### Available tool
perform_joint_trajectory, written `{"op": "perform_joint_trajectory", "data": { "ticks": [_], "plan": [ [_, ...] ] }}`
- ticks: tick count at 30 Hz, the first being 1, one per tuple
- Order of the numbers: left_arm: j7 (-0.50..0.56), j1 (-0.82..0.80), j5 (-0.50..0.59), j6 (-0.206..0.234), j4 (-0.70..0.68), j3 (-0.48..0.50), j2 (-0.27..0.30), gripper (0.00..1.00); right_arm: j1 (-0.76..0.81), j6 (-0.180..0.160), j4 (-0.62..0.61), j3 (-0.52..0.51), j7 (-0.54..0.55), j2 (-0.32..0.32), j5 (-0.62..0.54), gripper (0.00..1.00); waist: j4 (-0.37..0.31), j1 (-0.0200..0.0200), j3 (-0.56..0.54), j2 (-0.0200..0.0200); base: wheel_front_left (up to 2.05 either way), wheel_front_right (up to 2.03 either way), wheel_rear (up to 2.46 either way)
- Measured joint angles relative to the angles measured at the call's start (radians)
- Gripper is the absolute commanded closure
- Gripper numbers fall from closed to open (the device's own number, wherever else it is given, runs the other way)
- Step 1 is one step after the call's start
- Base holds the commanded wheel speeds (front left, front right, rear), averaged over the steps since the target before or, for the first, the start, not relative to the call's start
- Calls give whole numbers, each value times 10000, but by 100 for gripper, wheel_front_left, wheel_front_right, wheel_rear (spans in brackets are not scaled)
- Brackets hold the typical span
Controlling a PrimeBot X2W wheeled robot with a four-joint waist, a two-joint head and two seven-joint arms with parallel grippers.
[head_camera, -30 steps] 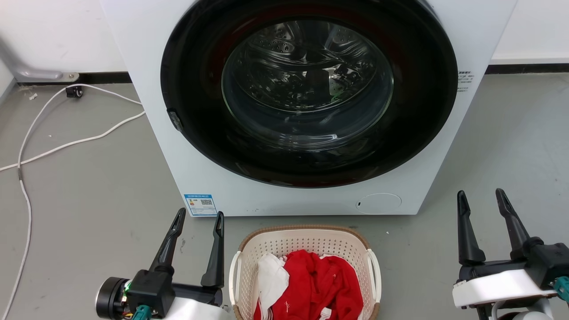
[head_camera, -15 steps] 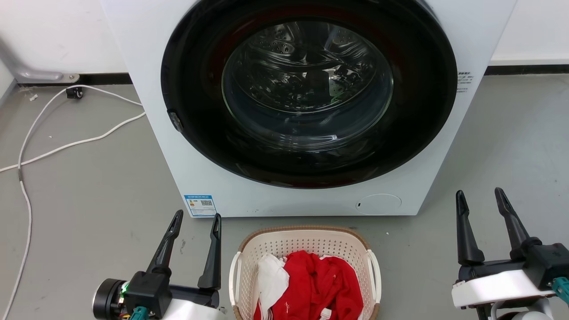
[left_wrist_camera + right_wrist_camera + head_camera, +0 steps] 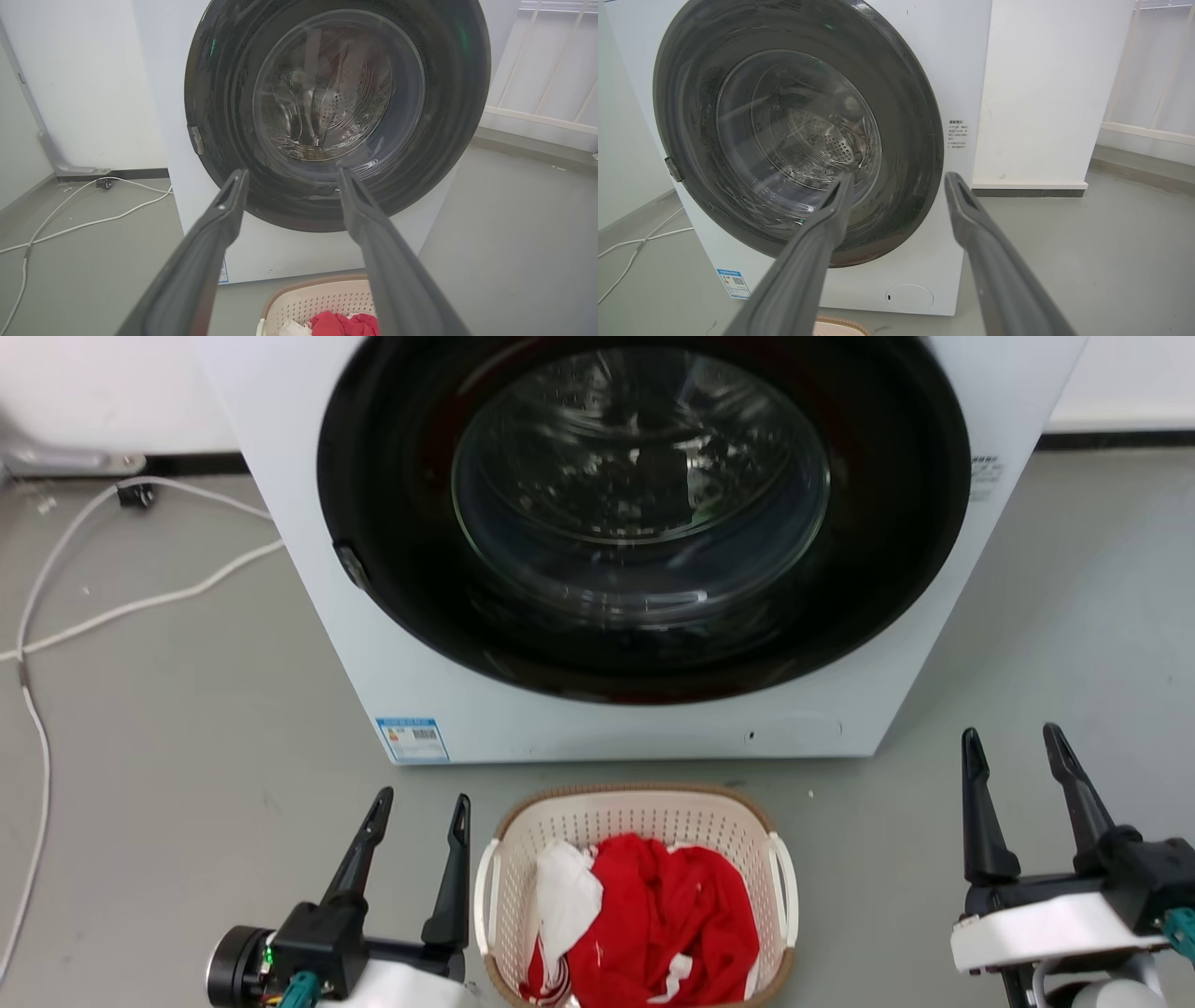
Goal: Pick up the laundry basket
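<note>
Laundry basket (image 3: pixel 635 817) sits on floor (image 3: pixel 187 709) btwn the two grippers, in front of washing machine (image 3: pixel 317 616), w/ red & white clothes (image 3: pixel 672 915) inside. L gripper (image 3: pixel 422 798): fingers apart, empty, just beside left handle (image 3: pixel 479 896). R gripper (image 3: pixel 1012 734): also apart, empty, well off from right handle (image 3: pixel 792 896). Looks like setup for a two-sided lift, one gripper per handle. R arm prob needs to close in first.

The laundry basket (image 3: pixel 644 821), clothes (image 3: pixel 672 915) inside, sits on the floor (image 3: pixel 187 756) before the washing machine (image 3: pixel 635 523); left gripper (image 3: pixel 422 797) just left of it, right gripper (image 3: pixel 1011 733) well right.
</note>
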Motion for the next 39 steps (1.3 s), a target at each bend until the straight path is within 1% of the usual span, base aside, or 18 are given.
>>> {"op": "perform_joint_trajectory", "data": {
  "ticks": [4,8,16,22,24,26,29,34,39],
  "plan": [
    [2,-448,33,-6,514,65,0,0,-407,0,293,-6,0,-2,-151,0,-45,0,586,0,0,0,0],
    [2,-1253,278,-90,1097,138,0,0,-1021,0,752,-52,0,-4,-222,0,-74,1,1367,0,0,0,0],
    [0,-2980,493,-268,2834,301,125,0,-2560,0,1964,-213,0,-8,-545,0,-54,1,3128,0,0,0,0],
    [2,-4437,587,-441,4755,69,374,0,-3802,0,3475,-176,267,-10,-579,0,86,2,4463,0,0,0,0],
    [2,-4944,633,-439,5239,67,426,0,-4192,0,4031,-102,428,-8,-681,0,144,2,4881,0,0,0,0],
    [0,-5426,759,-343,5568,96,566,0,-4596,0,4673,-71,598,-6,-650,0,194,2,5280,0,0,0,0],
    [2,-5938,732,-366,6429,31,635,0,-5243,0,5616,6,796,-12,-617,0,258,3,5815,0,0,0,0],
    [2,-6947,700,-500,7919,-293,692,0,-6142,0,6842,50,1135,-10,-855,0,353,3,6489,0,0,0,0],
    [2,-7835,612,-566,8974,-700,754,0,-6812,0,7892,169,1590,-10,-1133,0,415,2,7019,0,0,0,0]
  ]
}}
